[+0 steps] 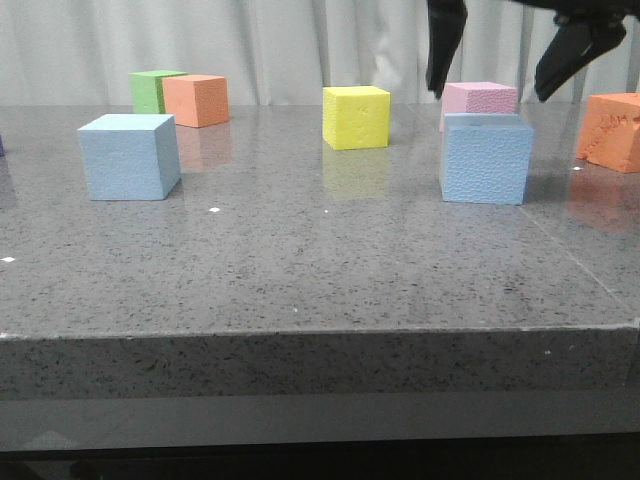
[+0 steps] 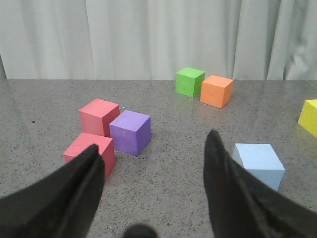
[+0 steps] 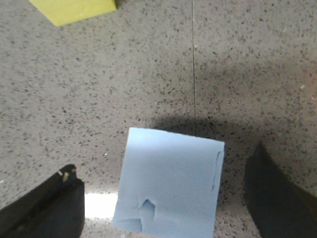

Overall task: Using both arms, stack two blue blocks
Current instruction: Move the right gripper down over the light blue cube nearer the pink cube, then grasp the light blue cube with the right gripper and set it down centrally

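Front view: right end effector [image 1: 492, 82] hangs spread above pebbly blue block [image 1: 486, 158].

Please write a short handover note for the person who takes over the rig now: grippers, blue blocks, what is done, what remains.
Right gripper: open, empty, above the pebbly blue block, which sits in front of the pink cube.
Left gripper: open, empty, the smooth blue block on the table ahead of it.
Done: nothing is stacked; both blocks rest apart.
Left: grasp one block and place it on the other.

Pink cube [image 1: 480, 97] well behind pebbly blue block [image 1: 486, 160], its sides clear
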